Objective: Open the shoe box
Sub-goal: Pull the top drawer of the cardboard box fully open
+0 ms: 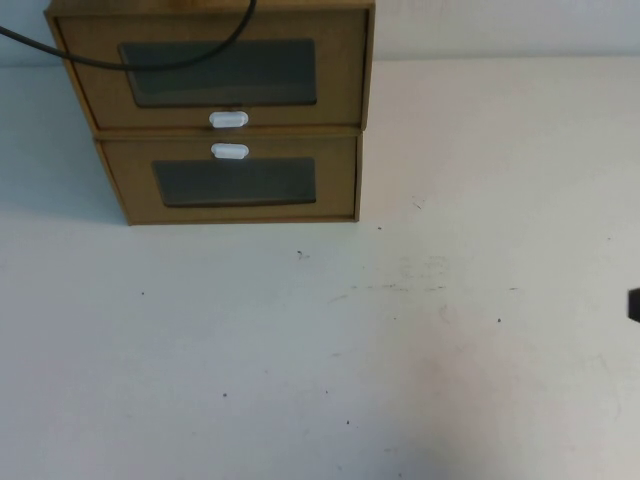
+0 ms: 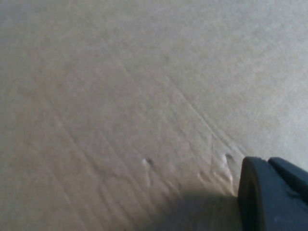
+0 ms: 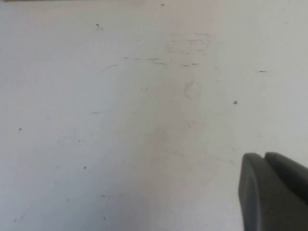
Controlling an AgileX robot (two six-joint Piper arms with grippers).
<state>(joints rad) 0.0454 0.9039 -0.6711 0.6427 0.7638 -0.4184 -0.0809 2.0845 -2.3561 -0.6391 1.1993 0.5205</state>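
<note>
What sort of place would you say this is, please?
Probably a lab test bench rather than a home: a scuffed white table, two stacked cardboard shoe boxes and a loose black cable. The left gripper hovers over cardboard; the right gripper sits at the table's right edge.

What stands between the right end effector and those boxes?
Nothing visible. The right end effector, shut, sits at the right edge; only bare table lies between it and the stacked shoe boxes at the back left. The left end effector appears only in its wrist view, near a tan surface.
</note>
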